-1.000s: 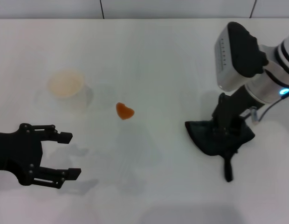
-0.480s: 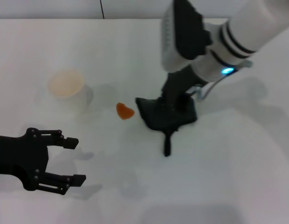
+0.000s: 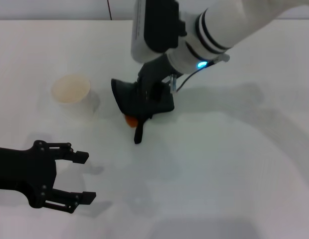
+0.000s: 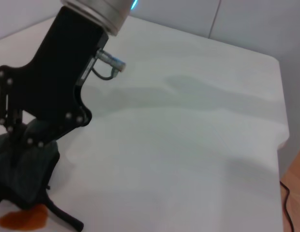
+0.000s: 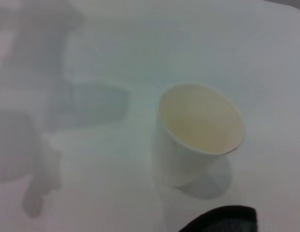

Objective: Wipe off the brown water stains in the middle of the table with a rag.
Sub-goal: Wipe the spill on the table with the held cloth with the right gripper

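Note:
My right gripper point(image 3: 147, 102) is shut on the rag point(image 3: 125, 94), a dark lumpy cloth held above the white table point(image 3: 234, 164) near its middle. The rag's strap-like tail point(image 3: 139, 133) trails toward me. The rag hides most of the brown water stains point(image 3: 129, 121); only an orange sliver shows at its near edge. In the left wrist view the right gripper point(image 4: 19, 159) holds the rag point(image 4: 26, 181) with the brown water stains point(image 4: 23, 220) peeking out beside it. My left gripper point(image 3: 85, 177) stays open and empty at the near left, well away from the rag.
A pale cream cup point(image 3: 71, 89) stands upright to the left of the rag, about a hand's width away; the right wrist view shows this cup point(image 5: 198, 130) close by. The wall edge runs along the table's far side.
My right arm has carried the rag leftward above the table, from the right side to over the stain. The stain, fully visible before, is now mostly hidden. My left gripper drifted slightly nearer.

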You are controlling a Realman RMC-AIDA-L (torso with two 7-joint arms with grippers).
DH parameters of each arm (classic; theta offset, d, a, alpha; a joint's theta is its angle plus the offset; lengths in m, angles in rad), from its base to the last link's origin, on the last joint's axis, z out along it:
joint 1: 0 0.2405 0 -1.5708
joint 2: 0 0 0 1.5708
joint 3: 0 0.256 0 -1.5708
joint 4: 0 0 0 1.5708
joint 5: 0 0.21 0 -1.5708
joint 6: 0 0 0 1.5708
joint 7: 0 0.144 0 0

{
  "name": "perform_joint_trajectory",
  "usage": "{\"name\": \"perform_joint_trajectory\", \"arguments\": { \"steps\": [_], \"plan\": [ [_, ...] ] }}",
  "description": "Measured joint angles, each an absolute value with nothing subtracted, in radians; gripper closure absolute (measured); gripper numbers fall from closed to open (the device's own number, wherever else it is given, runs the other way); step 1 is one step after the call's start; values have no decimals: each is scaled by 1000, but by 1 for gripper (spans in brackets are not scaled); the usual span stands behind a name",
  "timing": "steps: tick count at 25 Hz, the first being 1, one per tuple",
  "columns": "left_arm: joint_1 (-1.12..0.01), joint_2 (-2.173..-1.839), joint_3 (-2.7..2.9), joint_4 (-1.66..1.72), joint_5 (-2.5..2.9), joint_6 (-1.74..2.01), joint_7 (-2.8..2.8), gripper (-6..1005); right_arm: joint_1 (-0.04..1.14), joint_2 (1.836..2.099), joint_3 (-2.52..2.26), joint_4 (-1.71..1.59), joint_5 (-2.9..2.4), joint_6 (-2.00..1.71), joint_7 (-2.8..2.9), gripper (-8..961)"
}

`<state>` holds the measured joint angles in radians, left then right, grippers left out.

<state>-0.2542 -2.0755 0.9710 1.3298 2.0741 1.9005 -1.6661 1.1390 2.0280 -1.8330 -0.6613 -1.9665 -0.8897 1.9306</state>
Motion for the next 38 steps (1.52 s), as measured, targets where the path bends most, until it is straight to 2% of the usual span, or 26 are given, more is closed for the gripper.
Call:
{"name": "perform_joint_trajectory", "arguments": {
  "steps": [12,21,38],
  "plan": [
    [-259,-2077,989,1330,2069,1901,-1667,124,1111,2028,-2046,-676,-1880,-870,2015,887],
    [-255,-2079,999,1330,2056,1901,-1667,124,1065,2028,-2142,-810,-1828,-881,2026,888],
    [-266,-2080,1051,1330,1996,1899,-1678,124,1086,2028,-2194,-645,-1839,-620,2026,888]
  ]
}}
